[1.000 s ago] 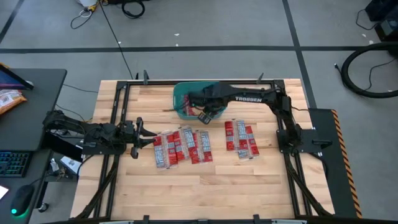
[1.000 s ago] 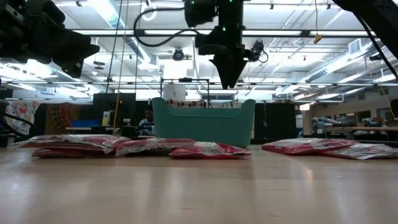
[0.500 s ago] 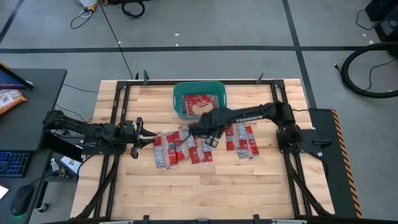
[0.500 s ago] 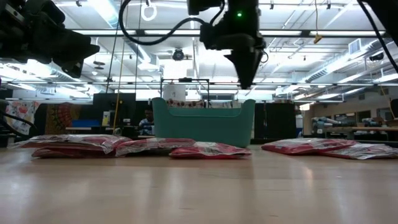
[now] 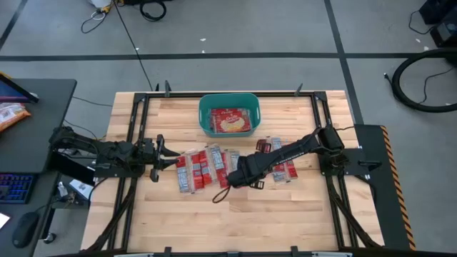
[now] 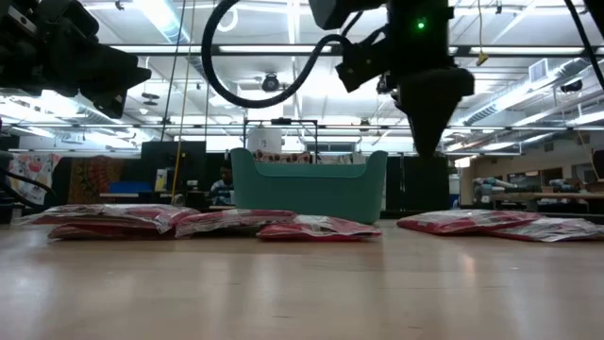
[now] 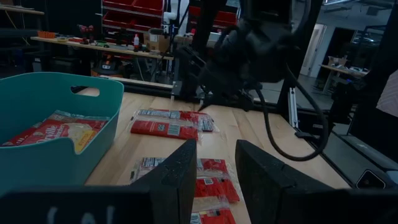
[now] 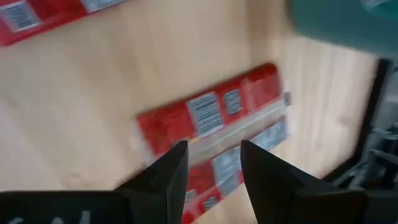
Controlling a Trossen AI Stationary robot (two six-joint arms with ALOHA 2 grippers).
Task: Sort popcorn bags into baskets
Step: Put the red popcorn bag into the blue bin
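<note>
**Right gripper over the packet row, nothing in its grasp**

While the left gripper (image 5: 158, 153) waits high at the table's left side, fingers (image 7: 180, 180) parted with only air between them, the right gripper (image 5: 260, 164) hangs above the wooden table (image 5: 235, 221), clear of its surface in the low view.

- Right fingers (image 8: 168, 174): apart, a moderate gap, holding nothing. Seen between and just beyond them, a red popcorn bag (image 8: 211, 115) lies flat on the wood, barcode side up.
- Main row of popcorn bags (image 5: 203, 165): overlapping, flat, lying between the left fingertips and the right ones; the right gripper sits at the row's right end.
- Second cluster of bags (image 5: 282, 160): partly hidden under the right arm, on the far side of the right fingers from the left gripper.
- Teal tub (image 5: 228, 114): at the table's back edge, well apart from both pairs of fingers. Overlapping bags lie inside, one showing a yellowish face.
- Orange snack bag (image 5: 11, 114): on the side desk, off the table.
</note>
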